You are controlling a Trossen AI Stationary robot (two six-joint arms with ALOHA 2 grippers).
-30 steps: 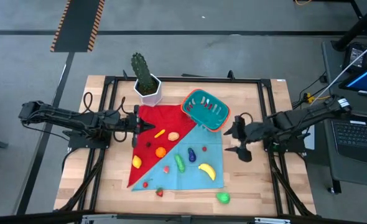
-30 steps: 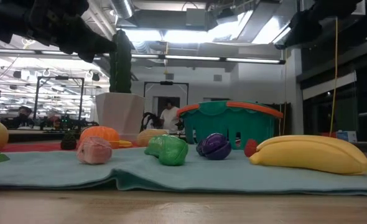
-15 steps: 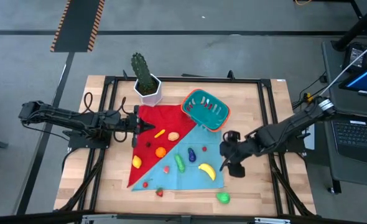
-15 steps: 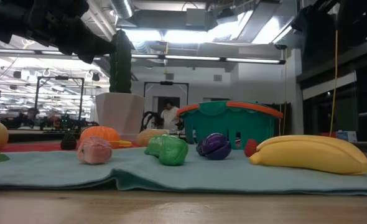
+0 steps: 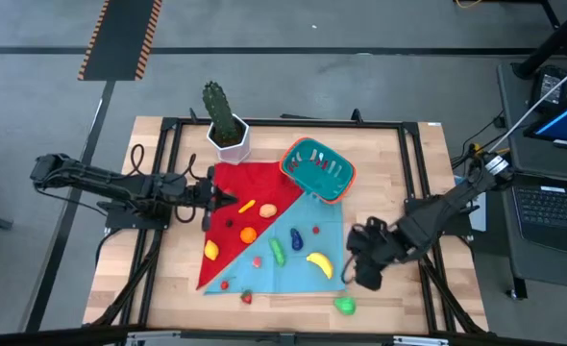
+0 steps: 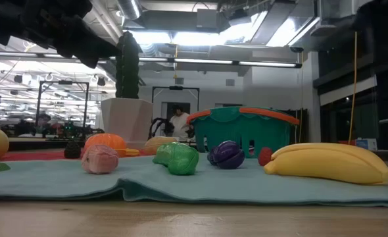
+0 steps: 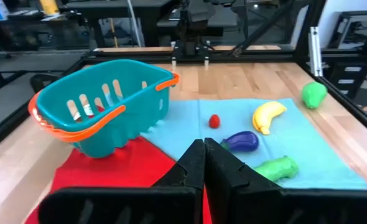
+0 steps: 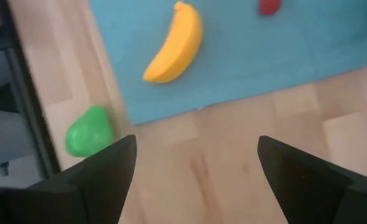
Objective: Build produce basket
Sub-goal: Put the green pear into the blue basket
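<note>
**Teal Basket Empty of Visible Produce; Right Gripper Open Above Table Beside Blue Cloth**

Teal plastic forms the basket [image 5: 318, 169], which has an orange-red rim and slotted sides. It stands on the wooden table [image 5: 389, 154] at the far corner of the cloth, straddling the red cloth [image 5: 240, 187] and the blue cloth [image 5: 298, 245]. No produce is visible inside it.

Produce lies spread over both cloths. The banana [image 5: 319, 263], eggplant [image 5: 296, 237] and cucumber [image 5: 278, 252] rest on the blue cloth. The orange [image 5: 249, 234] and lemon [image 5: 211, 250] rest on the red cloth. A green fruit [image 5: 344, 306] lies off the cloth on bare wood, near the front edge.

The right gripper [image 5: 360, 261] hangs above the table just beside the blue cloth's right border, near the banana. Its fingers [image 8: 96, 171] are spread wide and hold nothing.

The left gripper [image 5: 228, 197] waits at the red cloth's left edge. Its fingers [image 7: 193, 165] are pressed together, empty, pointing toward the basket.

A white pot with a cactus [image 5: 226, 123] stands behind the red cloth.
</note>
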